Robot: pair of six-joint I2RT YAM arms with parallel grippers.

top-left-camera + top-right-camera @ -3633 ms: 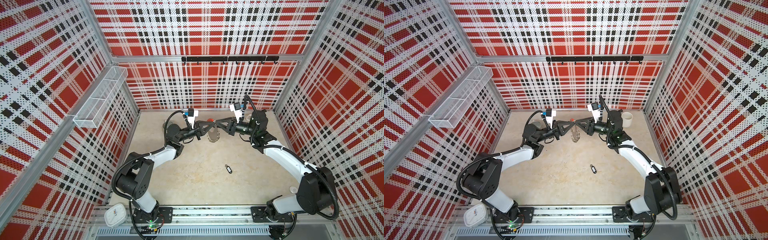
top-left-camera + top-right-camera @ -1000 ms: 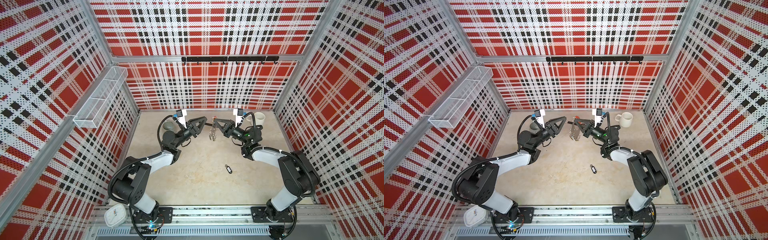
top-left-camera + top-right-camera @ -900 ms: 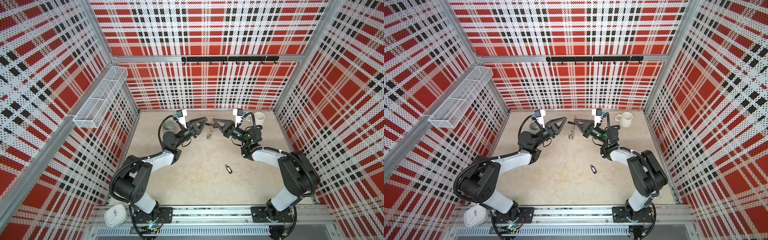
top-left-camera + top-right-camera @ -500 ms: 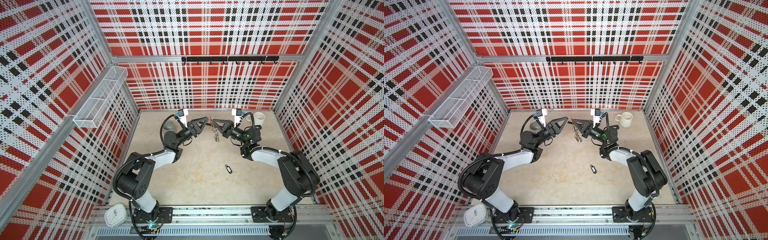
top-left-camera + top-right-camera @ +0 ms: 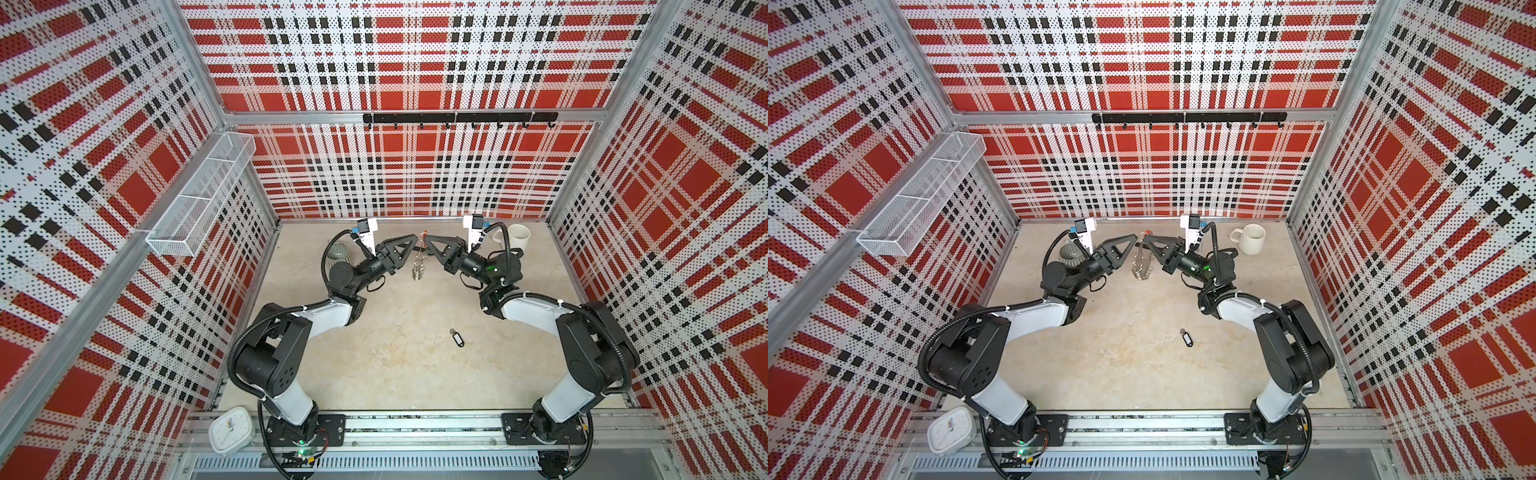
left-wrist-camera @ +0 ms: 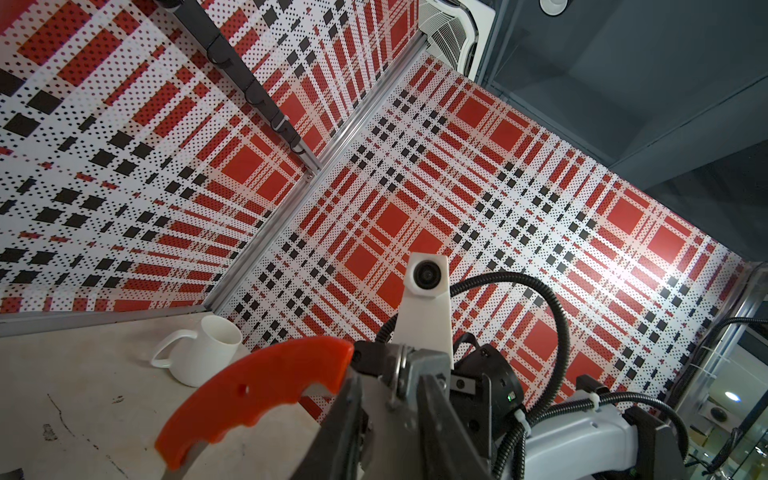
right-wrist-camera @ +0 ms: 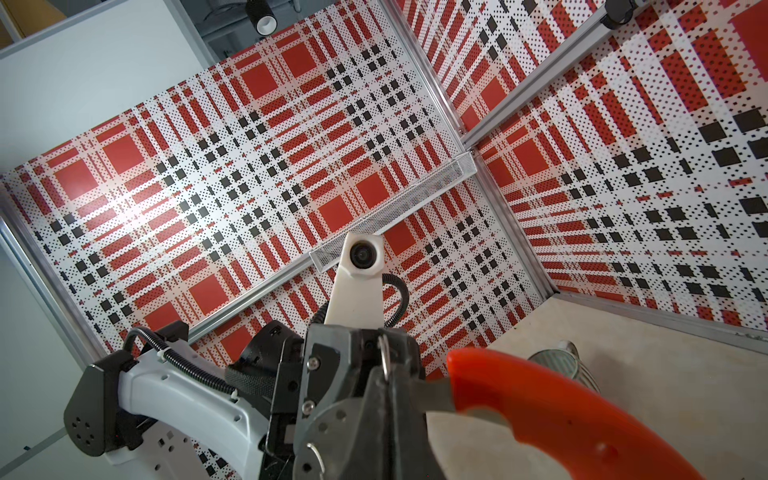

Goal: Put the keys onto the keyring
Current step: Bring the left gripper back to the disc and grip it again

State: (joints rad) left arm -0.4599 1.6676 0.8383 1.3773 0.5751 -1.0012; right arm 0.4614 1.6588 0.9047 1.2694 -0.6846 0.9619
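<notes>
The keyring (image 5: 419, 259), a grey crescent plate with a red bar and dangling silver rings, hangs in the air at the back middle in both top views. My right gripper (image 5: 428, 240) is shut on its upper end, with the plate pinched between the closed fingers in the right wrist view (image 7: 384, 370). My left gripper (image 5: 414, 239) meets it from the other side. In the left wrist view the grey plate (image 6: 395, 415) fills the narrow gap between the fingers. The keys (image 5: 458, 337), a black tag with a silver ring, lie on the table far in front of both grippers.
A white mug (image 5: 515, 240) stands at the back right and a grey ribbed cup (image 5: 338, 254) sits behind my left arm. On the left wall hangs a mesh basket (image 5: 199, 199). A hook rail (image 5: 457, 118) runs along the back wall. A white clock (image 5: 232, 430) sits at the front left.
My left gripper, wide open and apart from the keyring a second ago, has moved in and narrowed around the plate's end. The right gripper kept its hold; the keyring swung a little.
</notes>
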